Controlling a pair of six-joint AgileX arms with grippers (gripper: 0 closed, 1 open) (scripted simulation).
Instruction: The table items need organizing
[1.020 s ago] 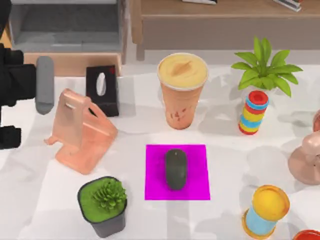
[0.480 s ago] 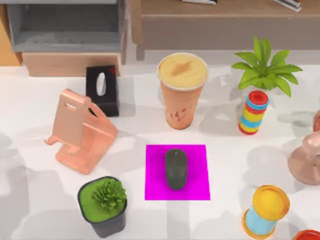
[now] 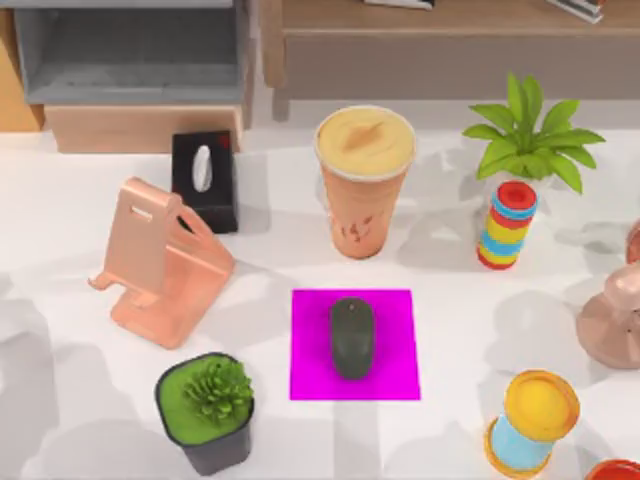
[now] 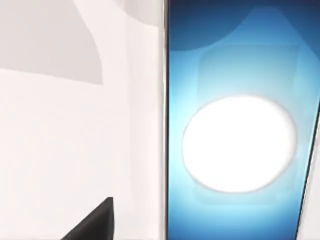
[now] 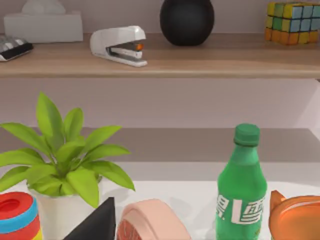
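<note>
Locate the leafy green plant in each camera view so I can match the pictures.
Top view: the leafy plant stands at the back right, just behind the striped ring stack.
Right wrist view: the leafy plant is in the foreground, nearer than the stapler.
Left wrist view: this camera faces the smartphone instead.
Shared landmark: the striped ring stack, beside the plant in both.

Left arm gone from the table's (image 3: 60, 230) far left edge, phone it carried there gone from the top view, phone (image 4: 240, 130) close under the left wrist camera
</note>
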